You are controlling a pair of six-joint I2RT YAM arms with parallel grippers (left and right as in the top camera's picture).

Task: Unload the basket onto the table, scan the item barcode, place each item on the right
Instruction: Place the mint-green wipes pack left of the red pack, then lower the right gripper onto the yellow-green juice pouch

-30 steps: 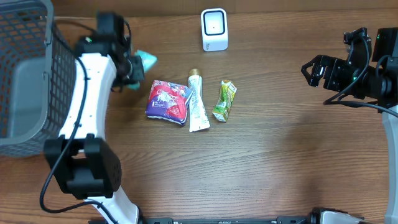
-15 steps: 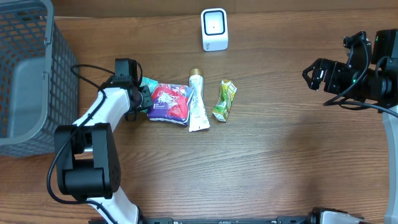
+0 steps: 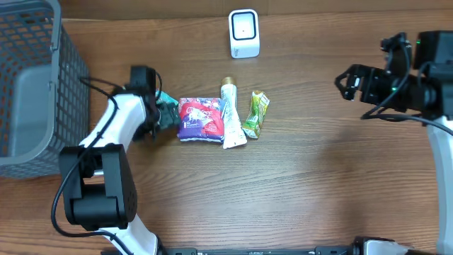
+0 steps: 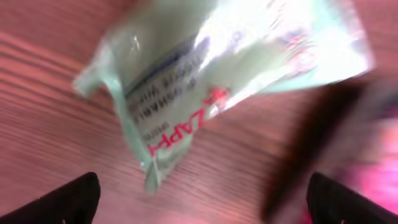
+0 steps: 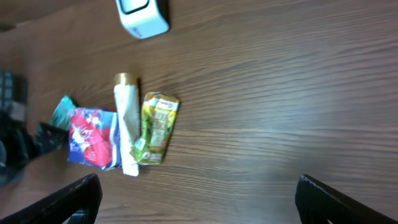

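While its fingers (image 4: 74, 200) gape wide, the empty left hand (image 4: 208, 190) faces a teal packet (image 4: 205, 81).

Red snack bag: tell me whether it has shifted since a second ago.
Yes. The red snack bag has slid to the right in the overhead view, ending closer to below the white scanner, which stayed put.

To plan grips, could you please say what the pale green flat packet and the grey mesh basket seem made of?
Pale green flat packet: probably thin plastic film, glossy, with glare and creases.
Grey mesh basket: metal wire or plastic, matt; open grid walls.
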